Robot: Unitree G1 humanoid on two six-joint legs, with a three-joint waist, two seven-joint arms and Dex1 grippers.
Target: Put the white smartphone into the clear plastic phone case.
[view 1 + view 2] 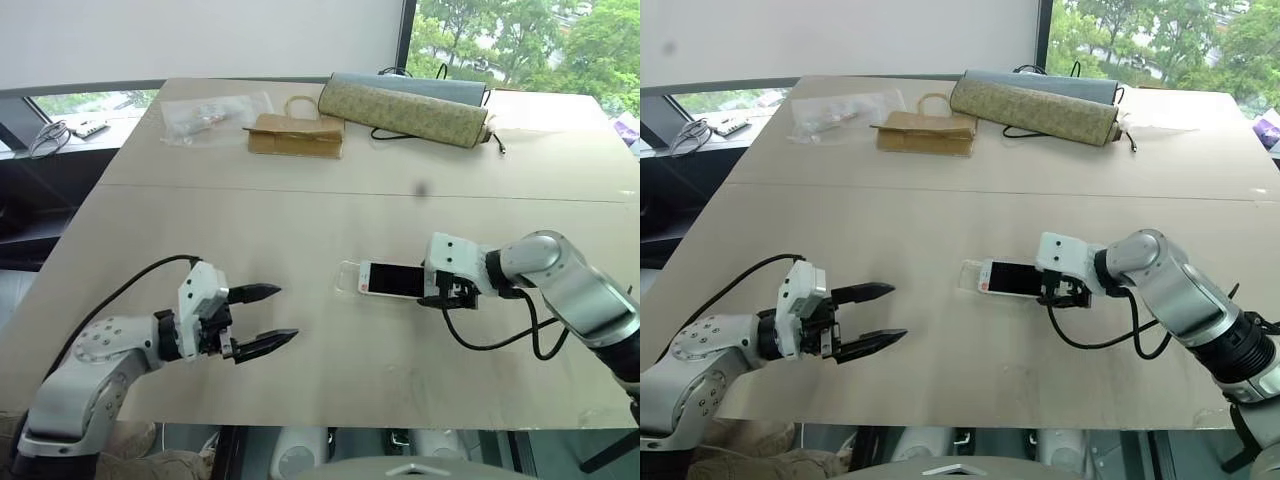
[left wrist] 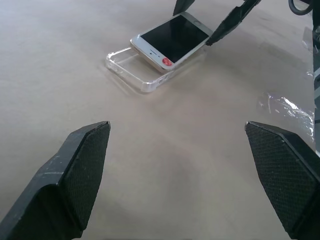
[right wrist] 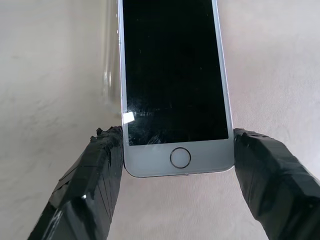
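Right gripper (image 3: 177, 165) clamps white smartphone (image 2: 172, 39) by its edges, phone half over clear plastic phone case (image 2: 131, 69), not seated. Left gripper (image 1: 262, 318) wide, empty, to the left.

No legible text, label, brand or number on any object on the table.

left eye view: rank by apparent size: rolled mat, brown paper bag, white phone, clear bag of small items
1. rolled mat
2. brown paper bag and clear bag of small items: look alike, no ranking
3. white smartphone, smallest though nearer the camera; right gripper holds it.
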